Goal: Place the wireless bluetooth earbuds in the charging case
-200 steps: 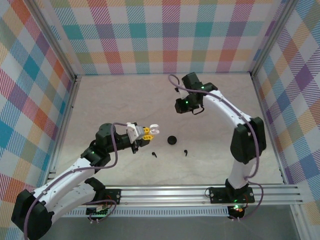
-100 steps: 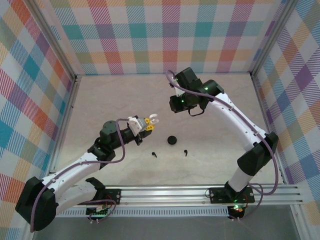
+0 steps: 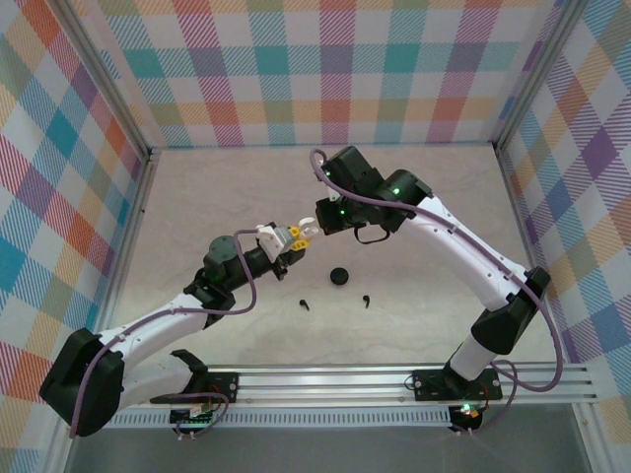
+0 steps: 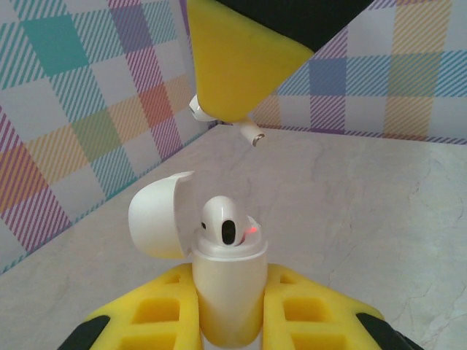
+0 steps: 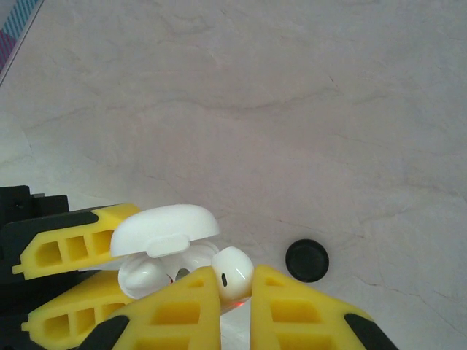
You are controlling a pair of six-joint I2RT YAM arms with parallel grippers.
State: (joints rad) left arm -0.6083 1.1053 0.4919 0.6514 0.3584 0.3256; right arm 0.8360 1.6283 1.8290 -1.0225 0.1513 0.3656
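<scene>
My left gripper [image 4: 228,284] is shut on a white charging case [image 4: 226,310], held upright above the table with its lid [image 4: 157,215] swung open. One white earbud [image 4: 222,219] sits in the case beside a small red light. My right gripper [image 5: 233,284] is shut on a second white earbud [image 5: 233,268] and hangs just above the open case [image 5: 157,270]. That earbud's stem [image 4: 249,133] pokes out below the right fingers [image 4: 233,65]. In the top view the two grippers [image 3: 293,236] [image 3: 317,221] meet mid-table. Two black earbuds [image 3: 304,304] [image 3: 366,299] lie on the table.
A small round black case [image 3: 340,276] [image 5: 306,260] sits on the table just near of the two grippers. Checked walls [image 3: 315,69] close in the table at the back and both sides. The marble tabletop [image 3: 450,184] lies bare behind the right arm.
The right gripper has swung left and up with the white earbud until it is over the case. The left gripper has carried the case slightly forward toward it.
</scene>
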